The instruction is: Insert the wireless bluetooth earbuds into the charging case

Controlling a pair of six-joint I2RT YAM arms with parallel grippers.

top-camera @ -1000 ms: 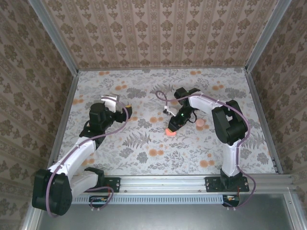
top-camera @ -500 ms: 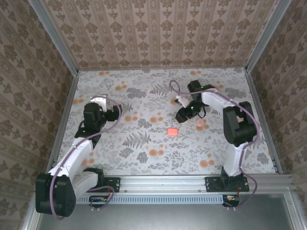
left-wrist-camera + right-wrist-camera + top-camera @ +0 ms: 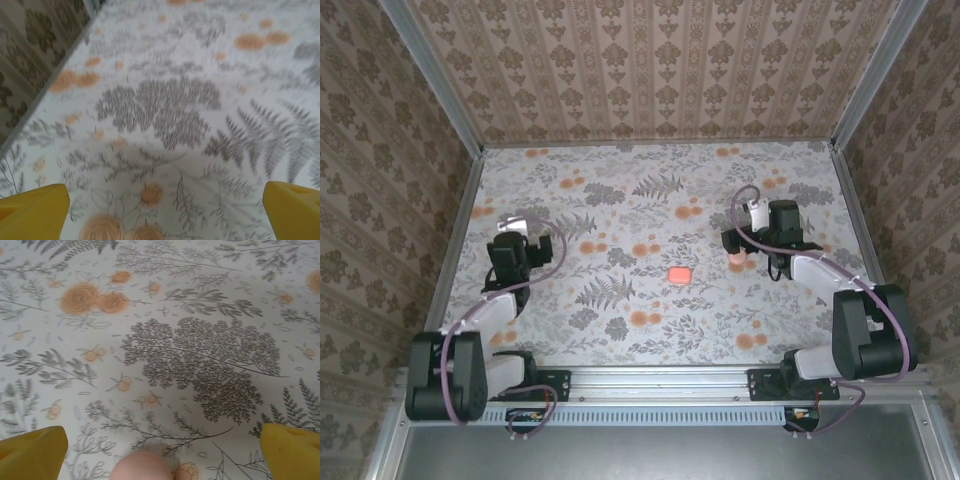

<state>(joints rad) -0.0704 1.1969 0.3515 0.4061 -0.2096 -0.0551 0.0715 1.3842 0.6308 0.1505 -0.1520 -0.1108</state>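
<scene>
One charging case (image 3: 678, 274) lies on the flowered bench (image 3: 620, 200). One pale pink round object sits to the right of the case, just beside the right tool (image 3: 162, 445). The left tool (image 3: 162, 207) is well left of the case. Both tools are spread wide and hold nothing.

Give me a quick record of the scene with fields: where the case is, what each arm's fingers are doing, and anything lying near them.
case: coral pink, lying near the middle of the flowered table, nothing touching it
left fingers: open, empty, over the table's left side
right fingers: open, empty, over the table's right side
near right fingers: pale pink round object on the table, under the gap between them; cannot tell what it is
</scene>
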